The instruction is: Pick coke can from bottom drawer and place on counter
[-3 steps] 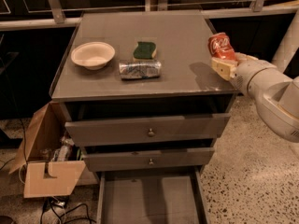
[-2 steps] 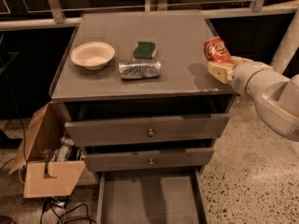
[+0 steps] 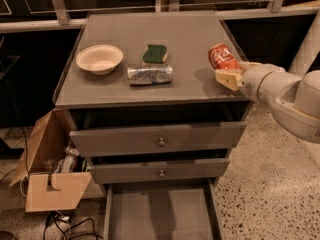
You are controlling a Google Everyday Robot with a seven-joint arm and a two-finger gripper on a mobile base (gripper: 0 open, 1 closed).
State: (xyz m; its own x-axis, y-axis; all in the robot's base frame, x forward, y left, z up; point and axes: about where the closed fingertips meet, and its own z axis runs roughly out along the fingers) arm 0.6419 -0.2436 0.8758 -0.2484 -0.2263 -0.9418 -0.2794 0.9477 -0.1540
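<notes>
The gripper point(image 3: 226, 74) — clamped on the coke can point(image 3: 223, 57) — has moved inward over the counter point(image 3: 175, 34); white script unreadable.

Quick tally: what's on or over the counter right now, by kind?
Cans: 2 (coke can in the tool at the counter's right edge, silver can lying mid-counter)
Bowl: 1
Sponge: 1
Total: 4

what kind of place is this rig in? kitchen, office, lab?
Probably a lab or test bay, not a home kitchen: a freestanding grey drawer cabinet, speckled floor, a cardboard box and loose cables beside it. The gripper holds the coke can at the right edge of the counter.
</notes>
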